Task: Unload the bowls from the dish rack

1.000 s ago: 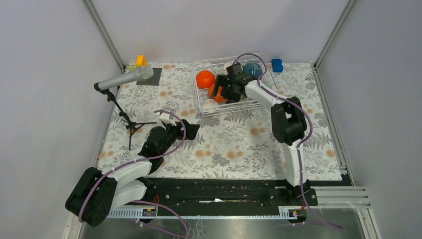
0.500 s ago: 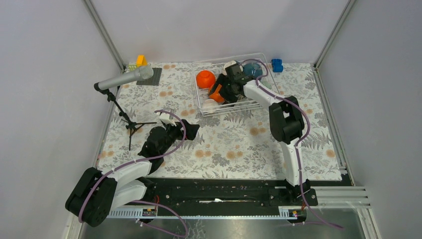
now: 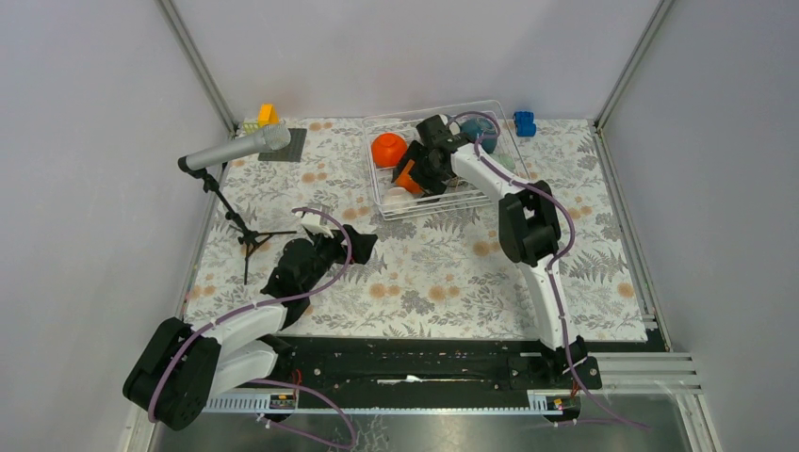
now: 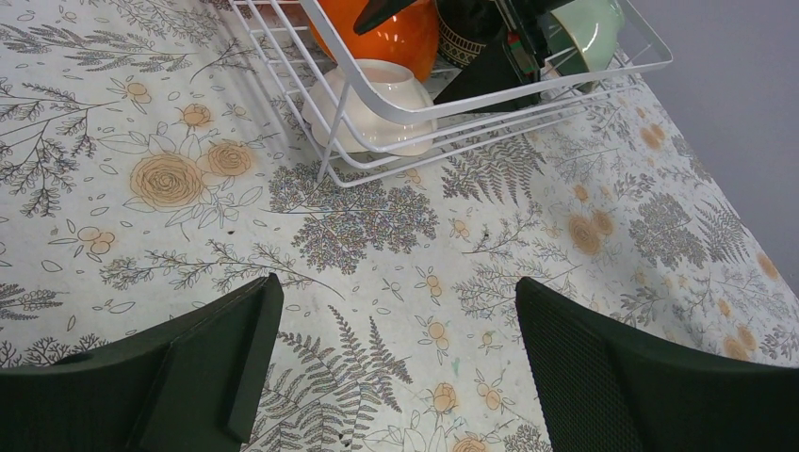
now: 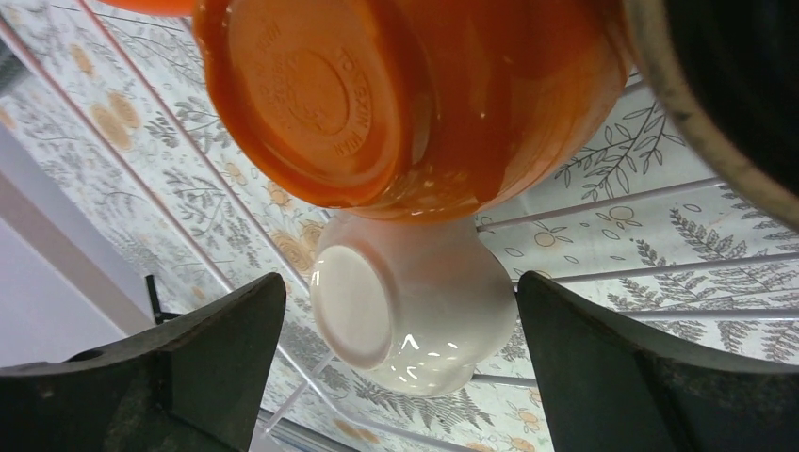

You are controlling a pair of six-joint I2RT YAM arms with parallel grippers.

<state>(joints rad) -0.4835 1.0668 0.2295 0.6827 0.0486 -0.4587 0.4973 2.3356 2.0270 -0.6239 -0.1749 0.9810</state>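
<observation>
The clear wire dish rack stands at the back of the table. It holds an orange bowl, a second orange bowl, a cream bowl and a teal bowl. My right gripper is inside the rack, open. In the right wrist view its open jaws frame the cream bowl, which lies on its side below the orange bowl, with a dark brown bowl at the right. My left gripper is open and empty over the tablecloth; its own view shows the rack, the cream bowl and a mint bowl.
A microphone on a small tripod stands at the left. A blue toy block lies just right of the rack. Yellow and orange blocks and a dark mat are at the back left. Grey walls enclose the table.
My right gripper has turned a little but stays in the rack, over the orange and cream bowls. The left arm has not moved.
</observation>
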